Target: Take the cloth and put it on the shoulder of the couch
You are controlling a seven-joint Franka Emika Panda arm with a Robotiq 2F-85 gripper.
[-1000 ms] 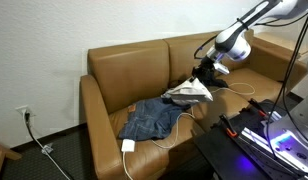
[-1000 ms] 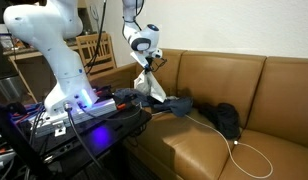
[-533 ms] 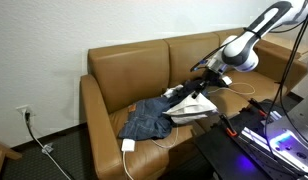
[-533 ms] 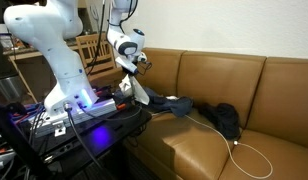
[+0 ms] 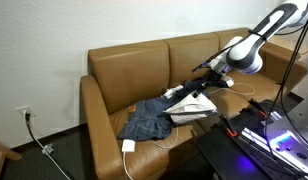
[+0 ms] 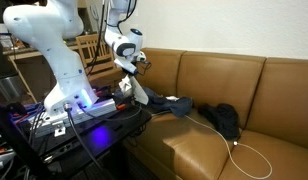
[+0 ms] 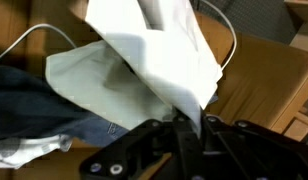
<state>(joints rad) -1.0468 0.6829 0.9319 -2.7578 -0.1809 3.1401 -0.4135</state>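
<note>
In an exterior view the couch (image 5: pixel 124 65) spans the frame's middle, its backrest top edge against the wall. Blue jeans (image 5: pixel 149 118) sprawl on the seat toward the front edge. Right of them the white cloth (image 5: pixel 191 102) sags low over the seat, one corner gripped tight in the pincer (image 5: pixel 200 76), with open air above the cushions to its left.

The gripper (image 5: pixel 197 73) has open air above it, and the couch backrest (image 5: pixel 134 60) walls off the space behind. Directly beneath, the cloth (image 5: pixel 190 101) pinched in its fingers drapes onto jeans (image 5: pixel 149 118) that cover the seat. Past them lies a white charger (image 5: pixel 127 146) with its lead, then bare seat cushion (image 6: pixel 284 135). An equipment bench (image 5: pixel 222 153) crowds the gripper's near side.
</note>
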